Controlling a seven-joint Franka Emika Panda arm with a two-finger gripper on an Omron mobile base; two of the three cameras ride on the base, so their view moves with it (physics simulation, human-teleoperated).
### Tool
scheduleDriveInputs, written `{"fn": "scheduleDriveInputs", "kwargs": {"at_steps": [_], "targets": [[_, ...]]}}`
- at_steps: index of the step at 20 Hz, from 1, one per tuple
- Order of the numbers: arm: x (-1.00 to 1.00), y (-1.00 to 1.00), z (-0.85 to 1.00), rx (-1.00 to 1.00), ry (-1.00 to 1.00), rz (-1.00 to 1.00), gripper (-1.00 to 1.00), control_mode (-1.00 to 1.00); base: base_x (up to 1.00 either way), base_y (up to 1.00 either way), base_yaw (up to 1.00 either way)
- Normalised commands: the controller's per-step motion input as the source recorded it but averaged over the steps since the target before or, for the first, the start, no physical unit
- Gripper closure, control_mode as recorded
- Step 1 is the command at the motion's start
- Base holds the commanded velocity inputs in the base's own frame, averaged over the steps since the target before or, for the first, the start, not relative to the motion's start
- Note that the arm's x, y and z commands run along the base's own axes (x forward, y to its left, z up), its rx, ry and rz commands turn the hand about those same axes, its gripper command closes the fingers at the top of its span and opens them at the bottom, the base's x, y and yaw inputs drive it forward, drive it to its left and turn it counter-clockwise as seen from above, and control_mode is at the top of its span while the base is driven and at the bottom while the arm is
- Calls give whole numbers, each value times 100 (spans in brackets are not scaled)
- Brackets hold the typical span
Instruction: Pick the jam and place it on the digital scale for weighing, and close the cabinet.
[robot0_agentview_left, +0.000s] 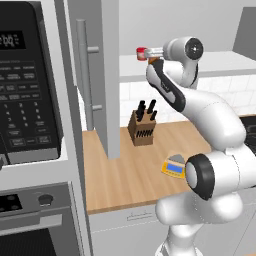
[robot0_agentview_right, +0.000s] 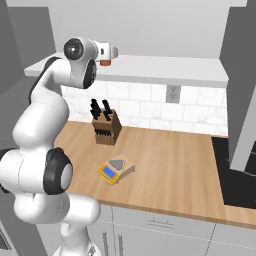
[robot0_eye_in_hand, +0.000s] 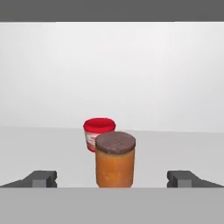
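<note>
The jam (robot0_eye_in_hand: 115, 159), an orange-brown jar with a dark brown lid, stands upright on the pale shelf of the cabinet (robot0_agentview_right: 160, 67). My gripper (robot0_eye_in_hand: 113, 179) is open, its fingertips (robot0_eye_in_hand: 41, 178) wide apart on either side of the jar and not touching it. In the right base view the hand reaches up to the shelf, with the jam (robot0_agentview_right: 105, 63) just under it. The cabinet door (robot0_agentview_left: 107, 75) stands open with its silver bar handle (robot0_agentview_left: 82, 70) facing out. The digital scale (robot0_agentview_right: 116, 170), yellow with a blue display, lies on the wooden counter below, and shows beside my arm as the digital scale (robot0_agentview_left: 175, 165).
A shorter red jar (robot0_eye_in_hand: 99, 131) stands just behind and left of the jam. A knife block (robot0_agentview_right: 106, 127) sits on the counter behind the scale. The black microwave (robot0_agentview_left: 27, 80) and an oven are at the left, a dark cooktop (robot0_agentview_right: 240, 175) at the right.
</note>
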Motion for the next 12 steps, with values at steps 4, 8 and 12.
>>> {"fn": "scheduleDriveInputs", "kwargs": {"at_steps": [4, 8, 12], "targets": [[43, 0, -14, 0, 0, 0, -100, -100, 0, 0, 0], [45, 1, -16, 0, 0, 0, -100, -100, 0, 0, 0], [41, 0, -17, 0, 0, 0, -100, -100, 0, 0, 0]]}}
